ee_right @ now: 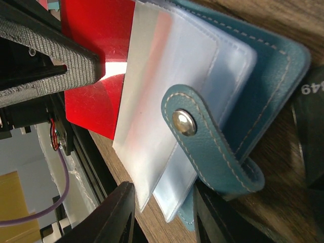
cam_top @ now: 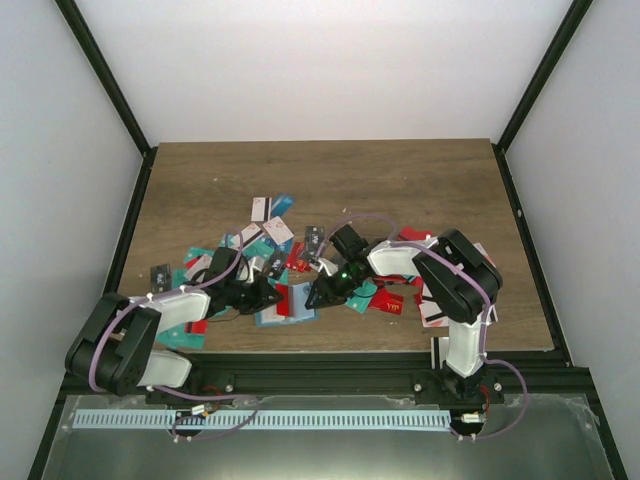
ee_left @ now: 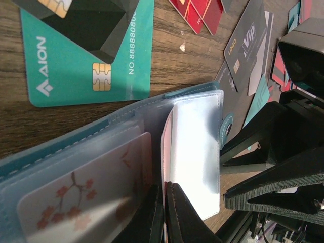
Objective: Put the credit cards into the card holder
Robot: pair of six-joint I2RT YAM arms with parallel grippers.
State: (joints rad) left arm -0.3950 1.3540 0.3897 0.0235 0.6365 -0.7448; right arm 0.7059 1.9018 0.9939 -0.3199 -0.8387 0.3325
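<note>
From above, the card holder (cam_top: 290, 316) lies toward the near edge of the table (cam_top: 400, 180), a little left of centre. It sits between the left gripper (cam_top: 268, 293) and the right gripper (cam_top: 325, 290), with the credit cards (cam_top: 270, 235) scattered behind and around it. That view is too small to show what the right pair of fingers is doing.

The left wrist view shows the holder open, its clear plastic sleeves (ee_left: 195, 152) fanned out. A cherry-blossom card (ee_left: 86, 197) is already in one sleeve. The left fingers are pinched almost together on a thin red-edged sheet seen edge-on, which runs in between the sleeves. On the wood beyond lie a teal AION card (ee_left: 76, 66) and a black VIP card (ee_left: 248, 45).

The right wrist view shows that sheet face-on: a red card (ee_right: 91, 91), partly behind the frosted sleeves. It also shows the dull teal-blue stitched cover and the clasp tab (ee_right: 212, 147) with its metal snap (ee_right: 184, 123), folded over the sleeves. The right fingers stand apart on either side of the sleeves' edge. Whether they touch it cannot be told.
</note>
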